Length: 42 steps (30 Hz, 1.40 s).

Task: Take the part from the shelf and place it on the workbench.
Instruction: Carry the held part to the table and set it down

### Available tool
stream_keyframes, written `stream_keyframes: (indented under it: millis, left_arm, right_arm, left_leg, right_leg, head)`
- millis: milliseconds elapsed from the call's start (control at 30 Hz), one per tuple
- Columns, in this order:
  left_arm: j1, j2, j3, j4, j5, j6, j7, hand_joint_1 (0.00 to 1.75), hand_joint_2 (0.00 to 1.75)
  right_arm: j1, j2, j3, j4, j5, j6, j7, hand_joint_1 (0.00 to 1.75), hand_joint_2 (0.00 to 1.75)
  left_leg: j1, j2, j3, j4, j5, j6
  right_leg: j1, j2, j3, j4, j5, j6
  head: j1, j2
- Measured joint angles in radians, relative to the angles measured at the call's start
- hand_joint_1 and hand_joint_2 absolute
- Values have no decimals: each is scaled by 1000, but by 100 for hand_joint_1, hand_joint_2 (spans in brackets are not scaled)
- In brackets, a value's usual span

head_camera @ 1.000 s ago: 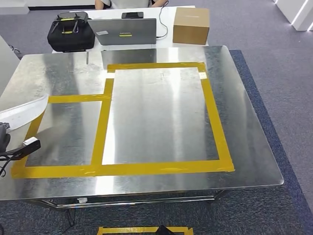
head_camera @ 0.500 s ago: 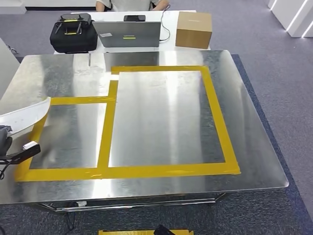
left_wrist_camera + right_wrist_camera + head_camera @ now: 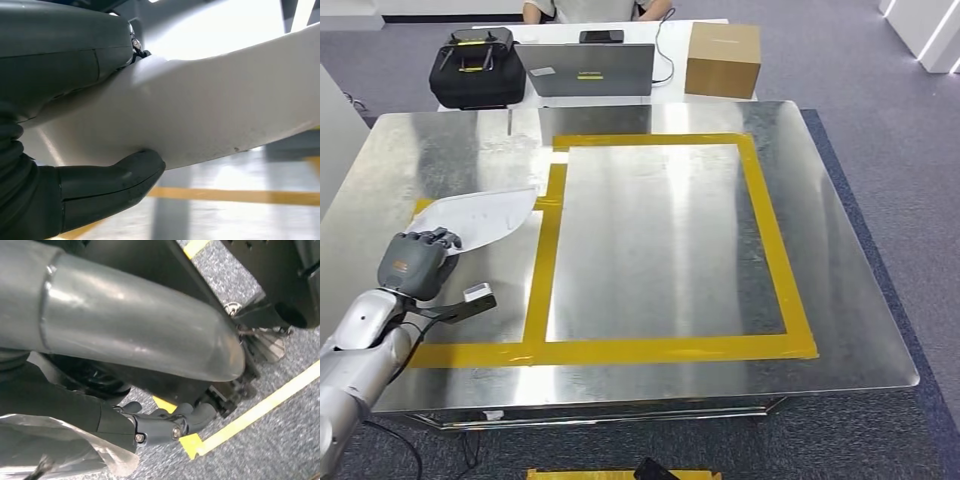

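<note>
Left hand [image 3: 416, 262] grips the white part [image 3: 475, 215] at its near end, thumb [image 3: 113, 182] below and fingers over the top (the wrist view shows the clamp plainly). That flat, curved part hangs over the left taped box of the workbench [image 3: 841, 300], reaching right toward the yellow tape [image 3: 543, 270]. Right hand [image 3: 166, 427] hangs over grey carpet, fingers loosely curled, holding nothing. Beyond the bench's far edge sit a laptop [image 3: 588, 70], black bag [image 3: 475, 68] and cardboard box [image 3: 722, 58].
</note>
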Motion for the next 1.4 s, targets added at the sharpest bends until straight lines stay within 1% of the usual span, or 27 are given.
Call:
stream_keyframes:
  millis: [67,133,167,200,233,267,333,400,467,533,600,667,700,733,767,833,900,1000,1067,1100,1167,1200,1233,1267,1333,1367,1400]
  left_arm:
    - [3,-23,-21,-25,40,-6,-24,175,175]
    - [8,-43,-42,-43,71,-15,-38,175,175]
    - [12,-51,-51,-50,79,-18,-42,175,175]
    - [17,-59,-59,-57,85,-21,-45,175,175]
    - [21,-64,-65,-63,91,-23,-47,131,175]
    - [23,-68,-71,-70,98,-25,-51,87,175]
    - [24,-75,-82,-83,112,-28,-56,0,175]
    - [24,-82,-93,-92,120,-36,-58,0,175]
    - [27,-88,-101,-95,128,-45,-53,0,175]
    - [27,-92,-109,-96,133,-50,-42,0,175]
    - [26,-95,-116,-97,135,-50,-34,0,175]
    - [26,-97,-121,-97,135,-50,-31,0,175]
    - [27,-99,-123,-97,135,-50,-31,0,175]
    - [28,-100,-126,-97,135,-50,-31,0,175]
    - [28,-101,-128,-97,135,-50,-31,0,175]
    - [28,-102,-132,-97,135,-50,-31,0,175]
    - [26,-102,-133,-97,136,-50,-31,0,175]
    - [26,-102,-135,-97,136,-50,-31,0,175]
    - [25,-102,-136,-97,136,-50,-31,0,175]
    - [25,-102,-137,-97,137,-50,-31,0,175]
    - [28,-101,-139,-97,137,-50,-31,0,175]
    - [29,-101,-139,-97,137,-50,-30,0,175]
    - [31,-100,-140,-97,137,-50,-30,0,175]
    - [31,-100,-141,-97,137,-50,-30,0,131]
    - [30,-100,-142,-97,137,-50,-30,0,44]
    - [28,-100,-143,-97,137,-49,-28,0,0]
    - [27,-100,-143,-97,138,-47,-25,0,0]
  right_arm:
    - [0,1,1,0,-2,3,1,0,0]
    - [0,1,3,0,-4,6,2,0,0]
    - [0,1,4,0,-5,6,3,0,0]
    - [0,1,4,0,-5,7,4,0,0]
    - [0,1,5,0,-6,7,4,0,0]
    - [0,1,6,0,-6,8,5,0,0]
    - [0,1,7,0,-7,9,6,0,0]
    - [0,1,8,0,-8,9,7,0,0]
    - [0,1,8,0,-9,10,8,0,0]
    - [0,1,9,0,-10,10,8,0,0]
    - [0,0,10,0,-11,9,7,0,0]
    - [-2,0,12,0,-11,7,5,0,0]
    - [-4,0,14,0,-11,6,4,0,0]
    - [-6,0,15,0,-11,6,4,0,0]
    - [-7,0,15,0,-11,6,5,0,0]
    - [-6,-1,15,0,-12,7,7,0,0]
    - [-4,-1,15,0,-12,7,8,0,0]
    - [0,-1,16,0,-12,8,8,0,0]
    - [0,-1,16,0,-12,8,8,0,0]
    - [0,0,16,0,-13,8,8,0,0]
    - [1,0,16,0,-13,8,8,0,0]
    - [1,0,16,0,-13,8,8,0,0]
    - [1,0,16,0,-13,8,8,0,0]
    - [1,0,16,0,-13,8,8,0,0]
    - [1,0,16,0,-13,8,8,0,0]
    - [1,0,16,0,-13,8,8,0,0]
    - [2,0,16,0,-13,8,8,0,0]
  left_leg:
    - [1,1,-21,54,-37,-10]
    - [7,2,-74,177,-96,-20]
    - [10,2,-99,233,-116,-24]
    - [12,2,-114,263,-119,-26]
    - [14,2,-110,254,-103,-28]
    - [16,2,-89,208,-71,-28]
    - [16,4,-27,75,-10,-25]
    - [12,4,8,1,6,-16]
    - [8,3,10,-6,2,-5]
    - [10,3,12,-11,5,9]
    - [13,5,15,-16,9,20]
    - [13,5,14,-16,8,25]
    - [13,5,15,-16,8,25]
    - [13,5,15,-16,8,25]
    - [13,4,16,-16,8,25]
    - [11,2,18,-15,6,21]
    - [7,1,14,-11,5,12]
    - [7,1,10,-11,7,-3]
    - [9,2,-2,19,-17,-13]
    - [10,3,-21,65,-43,-18]
    - [11,3,-81,200,-106,-24]
    - [12,3,-107,257,-125,-25]
    - [12,3,-118,279,-123,-25]
    - [12,3,-110,260,-102,-24]
    - [11,3,-51,131,-28,-17]
    - [9,3,-20,64,-3,-13]
    - [7,3,2,16,10,-9]
  right_leg:
    - [-7,-2,7,-9,4,-6]
    - [-7,-4,9,-9,4,-9]
    - [-7,-4,10,-9,3,-9]
    - [-7,-4,10,-9,3,-8]
    - [-8,-3,11,-8,2,-8]
    - [-8,-2,13,-8,1,-6]
    - [-6,-1,14,-4,-2,0]
    - [-3,-1,12,-2,-5,9]
    - [-4,-2,10,-2,-4,19]
    - [-6,-2,1,10,-16,29]
    - [-8,-3,-39,89,-63,38]
    - [-8,-3,-102,228,-122,43]
    - [-9,-3,-124,277,-135,45]
    - [-9,-3,-131,290,-128,45]
    - [-9,-3,-118,261,-102,45]
    - [-10,-3,-53,128,-36,41]
    - [-10,-1,-1,23,-9,36]
    - [-9,1,11,1,-9,23]
    - [-12,-1,14,-2,-7,11]
    - [-14,-2,16,-4,-6,6]
    - [-13,-3,17,-4,-7,1]
    - [-13,-3,17,-4,-7,0]
    - [-13,-3,18,-4,-8,0]
    - [-13,-3,19,-4,-8,0]
    - [-13,-2,24,-4,-10,2]
    - [-11,-2,24,-3,-11,4]
    - [-10,-2,22,-2,-11,8]
  head:
    - [-3,0]
    - [-5,0]
    - [-5,0]
    - [-5,0]
    - [-5,0]
    - [-5,0]
    - [-5,0]
    - [-4,0]
    - [-3,0]
    - [-3,0]
    - [-1,0]
    - [3,0]
    - [3,0]
    - [4,0]
    - [4,0]
    - [4,0]
    - [3,0]
    - [2,0]
    - [1,0]
    - [0,0]
    - [-1,0]
    - [-1,0]
    - [-1,0]
    - [-1,0]
    - [-1,0]
    - [-1,0]
    - [0,0]
